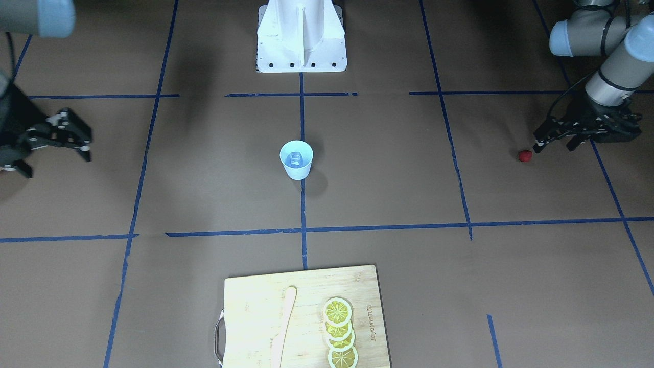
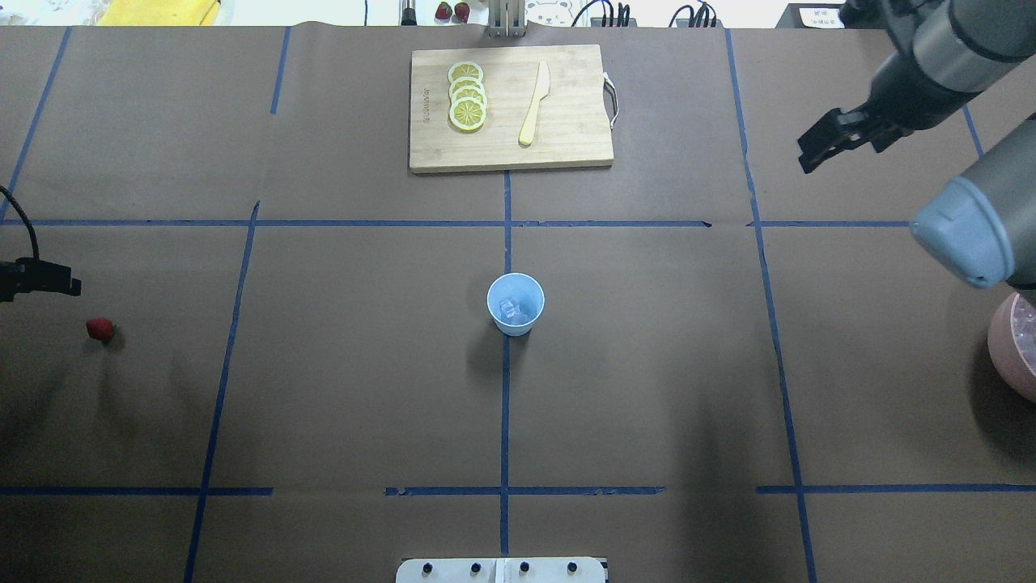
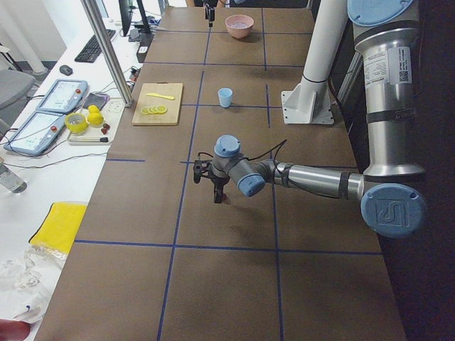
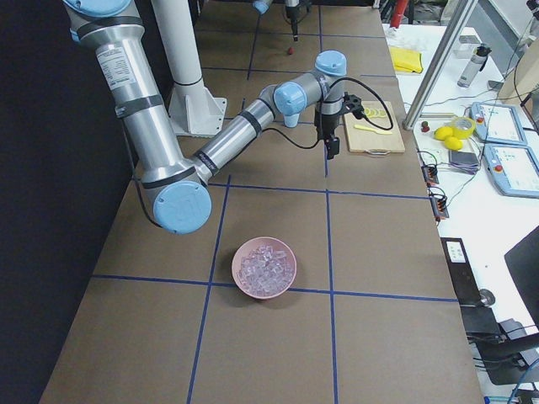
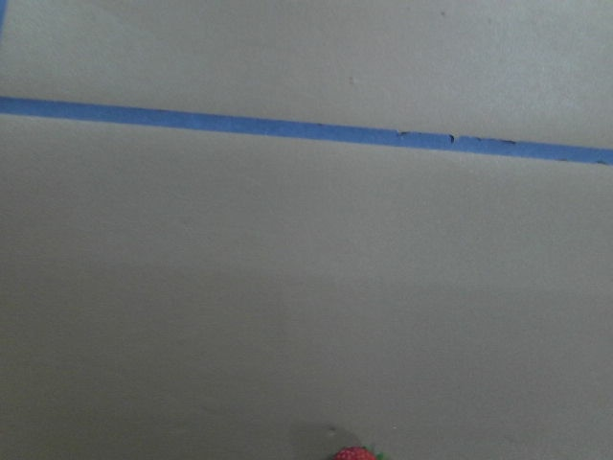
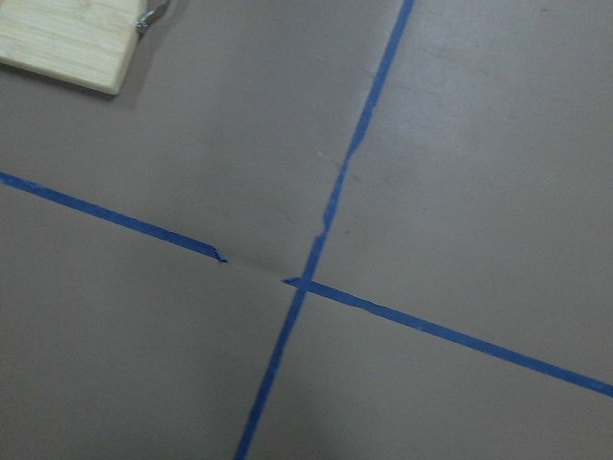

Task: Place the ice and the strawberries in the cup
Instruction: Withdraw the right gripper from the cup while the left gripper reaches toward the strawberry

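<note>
The pale blue cup [image 2: 515,304] stands upright at the table's middle with clear ice [image 2: 510,308] in its bottom, which also shows in the front view as ice [image 1: 295,158] inside the cup [image 1: 296,160]. More ice [image 4: 266,265] fills the pink bowl [image 4: 264,286] at the robot's right end. One red strawberry [image 1: 524,156] lies on the table at the robot's left end. My left gripper [image 1: 556,144] hangs open just beside and above it, holding nothing. My right gripper [image 1: 56,163] is open and empty, raised over bare table far from the cup.
A wooden cutting board [image 2: 566,121] with lemon slices [image 2: 468,97] and a pale knife [image 2: 534,105] lies at the far side from the robot. The white robot base [image 1: 301,36] stands at the near side. Blue tape lines cross the brown table.
</note>
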`<control>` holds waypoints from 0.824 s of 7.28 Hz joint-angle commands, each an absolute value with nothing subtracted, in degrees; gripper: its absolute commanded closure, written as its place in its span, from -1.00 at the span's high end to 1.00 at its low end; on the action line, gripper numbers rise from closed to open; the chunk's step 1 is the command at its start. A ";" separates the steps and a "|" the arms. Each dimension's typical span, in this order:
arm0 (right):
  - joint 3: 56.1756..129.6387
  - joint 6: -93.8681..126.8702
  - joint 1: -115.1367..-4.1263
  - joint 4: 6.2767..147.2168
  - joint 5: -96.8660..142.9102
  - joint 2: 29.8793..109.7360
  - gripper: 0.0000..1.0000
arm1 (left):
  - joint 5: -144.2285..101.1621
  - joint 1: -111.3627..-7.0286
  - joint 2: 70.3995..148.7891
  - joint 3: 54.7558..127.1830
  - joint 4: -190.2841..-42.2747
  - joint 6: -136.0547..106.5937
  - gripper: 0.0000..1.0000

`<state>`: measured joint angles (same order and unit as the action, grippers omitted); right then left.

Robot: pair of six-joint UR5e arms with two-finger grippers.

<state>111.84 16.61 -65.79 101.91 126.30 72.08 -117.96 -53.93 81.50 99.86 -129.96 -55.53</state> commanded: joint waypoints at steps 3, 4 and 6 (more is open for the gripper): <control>109.87 3.27 -74.95 101.78 128.49 78.39 0.99 | -113.64 -48.79 82.35 96.86 -131.49 -58.36 0.99; 109.08 2.56 -76.28 101.78 129.02 78.92 0.99 | -113.64 -48.00 82.61 96.42 -131.48 -58.45 0.99; 107.84 1.67 -77.69 101.69 129.73 79.01 0.99 | -113.64 -47.02 83.66 96.24 -131.48 -59.15 0.90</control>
